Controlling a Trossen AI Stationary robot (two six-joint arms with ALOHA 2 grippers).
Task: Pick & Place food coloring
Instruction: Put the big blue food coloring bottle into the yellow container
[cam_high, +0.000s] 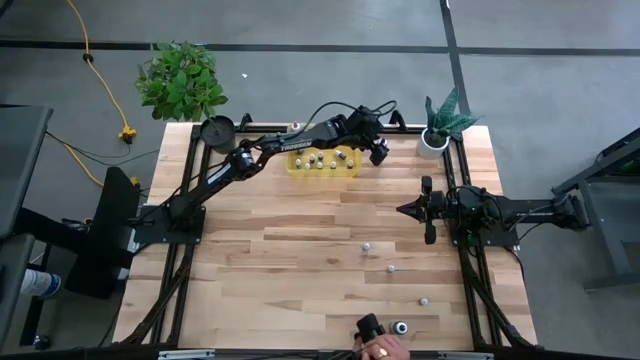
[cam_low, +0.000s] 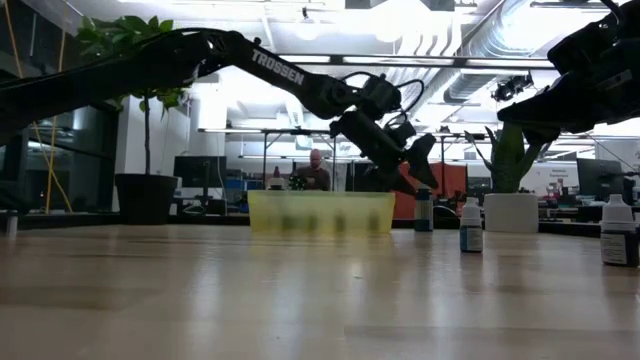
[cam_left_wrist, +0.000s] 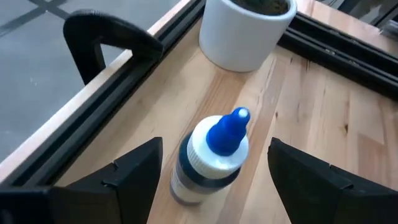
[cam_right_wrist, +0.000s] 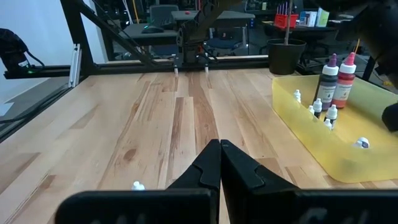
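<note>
High view: wooden plank desk (cam_high: 300, 250) w/ black frame. Left arm stretches diagonally to the far edge, its hand (cam_high: 379, 152) just past the right end of the yellow see-through plastic bin (cam_high: 323, 161), near the small white plant pot w/ spiky green plant (cam_high: 434, 139). Bin holds several tiny pale food coloring bottles (cam_high: 318, 159). More loose bottles on the desk's near right part: one at (cam_high: 366, 245), one at (cam_high: 391, 268), one at (cam_high: 424, 300), one w/ dark ring at (cam_high: 400, 326). Right arm waits over the desk's right side, right hand (cam_high: 406, 209) pointing inward. Bushy green plant (cam_high: 181, 80) and yellow cable (cam_high: 100, 75) on the floor beyond the desk. A person's hand (cam_high: 378, 347) w/ a dark object at the near edge.

Low view: left hand (cam_low: 412, 170) hangs tilted down, fingers spread, above a small dark bottle (cam_low: 424, 210) beside the bin's (cam_low: 320, 213) right end; not touching it. Two white-capped bottles closer to the camera (cam_low: 470, 226) and (cam_low: 617, 231). A person (cam_low: 315, 170) sits far behind in the room.

Left wrist view: blue-tipped, white-capped dark bottle (cam_left_wrist: 208, 158) stands upright between the released fingers (cam_left_wrist: 130, 171), gaps both sides. White pot (cam_left_wrist: 245, 28) just beyond it, black frame rail (cam_left_wrist: 124, 87) alongside.

Right wrist view: right hand (cam_right_wrist: 219, 163) clenched, empty, over bare wood. Bin (cam_right_wrist: 336, 130) off to one side w/ two taller bottles, dark (cam_right_wrist: 326, 83) and pink (cam_right_wrist: 345, 81), plus tiny pale ones (cam_right_wrist: 317, 107).
</note>
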